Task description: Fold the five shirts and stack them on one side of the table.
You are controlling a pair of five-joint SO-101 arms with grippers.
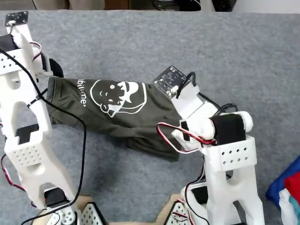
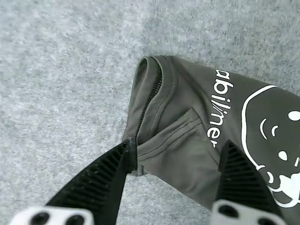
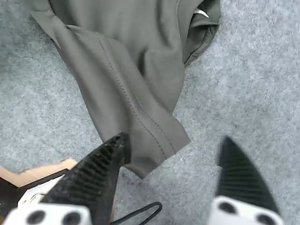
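Left gripper (image 2: 178, 149) wide open astride olive shirt (image 2: 187, 117) edge, right gripper (image 3: 174, 140) wide open above its hem, both holding nothing, grey table (image 1: 140, 42)

Open grey mat (image 1: 187, 42) at far side, olive shirt (image 1: 117, 110) across the middle, coloured clothes (image 1: 288, 190) at right edge

My left arm (image 1: 26, 140) and right arm (image 1: 232, 159) are white printed plastic with perforated panels, black servos (image 1: 229, 127), loose red, white and black cables (image 1: 84, 150), and ribbed black fingers (image 2: 101, 180).
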